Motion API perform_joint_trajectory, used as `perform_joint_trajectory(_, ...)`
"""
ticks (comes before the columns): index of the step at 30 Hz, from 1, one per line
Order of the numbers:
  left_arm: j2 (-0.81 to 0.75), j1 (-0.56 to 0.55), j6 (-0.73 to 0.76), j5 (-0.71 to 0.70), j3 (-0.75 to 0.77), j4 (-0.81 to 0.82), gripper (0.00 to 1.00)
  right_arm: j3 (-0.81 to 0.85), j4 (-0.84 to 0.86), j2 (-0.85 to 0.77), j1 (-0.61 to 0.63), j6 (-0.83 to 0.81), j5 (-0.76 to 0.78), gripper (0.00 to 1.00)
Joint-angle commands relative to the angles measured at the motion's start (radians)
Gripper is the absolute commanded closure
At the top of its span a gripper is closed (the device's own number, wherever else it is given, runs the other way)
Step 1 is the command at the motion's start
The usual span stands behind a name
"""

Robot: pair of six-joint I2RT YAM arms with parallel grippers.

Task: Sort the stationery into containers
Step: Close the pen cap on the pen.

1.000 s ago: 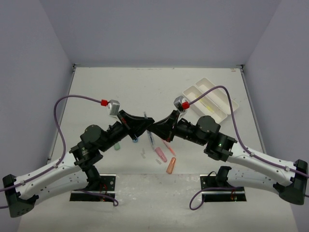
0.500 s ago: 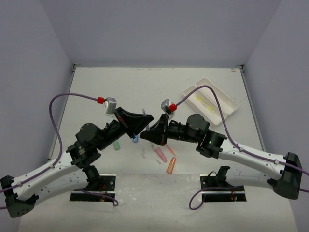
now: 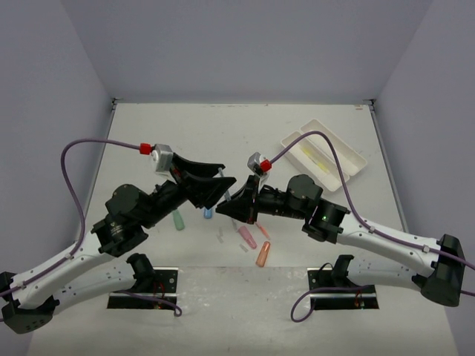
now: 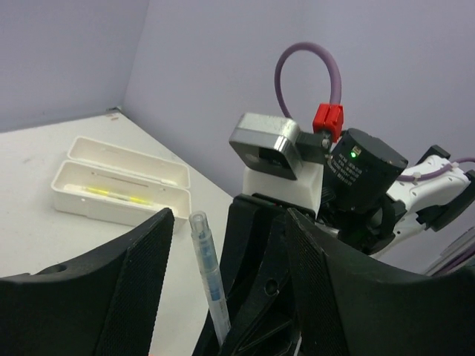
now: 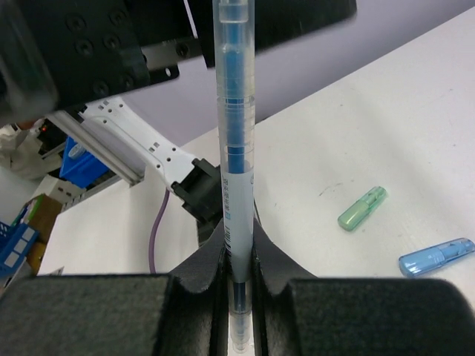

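Inside white tray (image 4: pixel 111 213), one yellow pen (image 4: pixel 119 195)

Desk count: three pens, four stubby caps, two clear bits, one tray.
Upper right, one white tray (image 3: pixel 343 148) with two compartments holds one yellow pen (image 3: pixel 312 156). Mid-frame there is one upright blue pen (image 5: pixel 236 148). On the desk (image 3: pixel 185 133) lie one thin pink pen (image 3: pixel 261 231), one green cap (image 3: pixel 178 220), one blue cap (image 3: pixel 208 213), one pink cap (image 3: pixel 247 237), one orange cap (image 3: pixel 263 254) and two clear bits (image 3: pixel 220 239).

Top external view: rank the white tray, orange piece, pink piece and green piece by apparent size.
1. White tray
2. Orange piece and pink piece: similar length, too close to rank
3. Green piece, smallest
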Motion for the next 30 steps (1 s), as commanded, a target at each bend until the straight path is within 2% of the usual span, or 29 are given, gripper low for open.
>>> perform_joint_trajectory(1,0.011,-0.003,0.069,-0.068,0.089,-0.06,0.38,0.049,0.009,-0.031,-0.001,-0.031,-0.03,1.0)
perform_joint_trajectory(5,0.038,-0.003,0.068,-0.055,0.105,-0.069,0.46,0.053,0.002,-0.041,0.0,-0.041,-0.031,1.0)
perform_joint_trajectory(8,0.048,-0.002,0.053,-0.037,0.1,-0.06,0.57,0.06,-0.01,-0.048,0.0,-0.045,-0.026,1.0)
perform_joint_trajectory(11,0.06,-0.003,0.044,-0.023,0.101,-0.059,0.75,0.061,-0.014,-0.055,0.0,-0.051,-0.024,1.0)
perform_joint_trajectory(13,0.067,-0.002,0.033,-0.008,0.097,-0.055,0.92,0.066,-0.022,-0.061,0.0,-0.057,-0.016,1.0)
perform_joint_trajectory(15,0.07,-0.002,0.019,0.008,0.088,-0.047,1.0,0.077,-0.029,-0.063,0.0,-0.06,-0.002,1.0)
perform_joint_trajectory(19,0.069,-0.004,-0.024,0.058,0.053,-0.031,1.0,0.133,-0.071,-0.049,-0.002,-0.085,0.07,1.0)
perform_joint_trajectory(23,0.067,-0.004,-0.077,0.109,-0.001,-0.013,1.0,0.27,-0.131,0.003,-0.022,-0.136,0.153,1.0)
perform_joint_trajectory(28,0.051,-0.005,-0.143,0.145,-0.102,0.019,1.0,0.427,-0.154,0.068,-0.133,-0.14,0.091,1.0)
perform_joint_trajectory(30,0.045,-0.011,-0.174,0.178,-0.146,0.073,1.0,0.544,-0.208,0.12,-0.169,-0.16,0.063,1.0)
